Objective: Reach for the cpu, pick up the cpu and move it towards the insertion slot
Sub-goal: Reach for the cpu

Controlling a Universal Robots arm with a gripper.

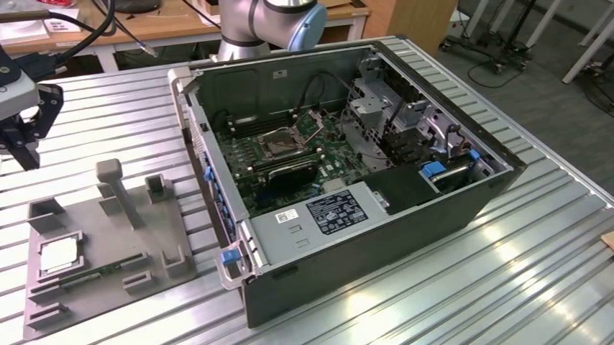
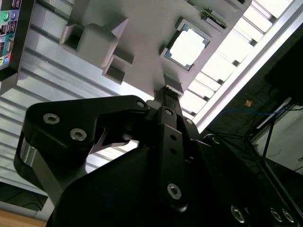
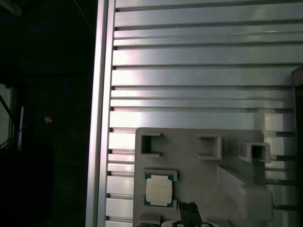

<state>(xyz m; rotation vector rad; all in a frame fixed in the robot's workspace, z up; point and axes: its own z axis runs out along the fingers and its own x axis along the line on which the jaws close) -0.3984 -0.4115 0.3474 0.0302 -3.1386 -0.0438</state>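
1. A ribbed aluminium table (image 1: pixel 479 287) carries an open computer case (image 1: pixel 384 237); wooden desks stand behind.
2. On the exterior view's left, a grey holder (image 1: pixel 96 233) keeps the cpu (image 1: pixel 57 256) flat in a recess.
3. The insertion slot (image 1: pixel 285 141) sits inside the case, well apart from the cpu.
4. The gripper (image 1: pixel 26 154) hangs above bare slats beside the holder, jaws pressed together, empty.
5. The table's edge runs near the cpu's side of the holder.

Room right over the cpu (image 1: pixel 60 255) looks open, but the grey holder (image 1: pixel 96 230) has a tall post (image 1: pixel 113 185) near it, and the computer case (image 1: pixel 384 244) walls off the exterior view's right.
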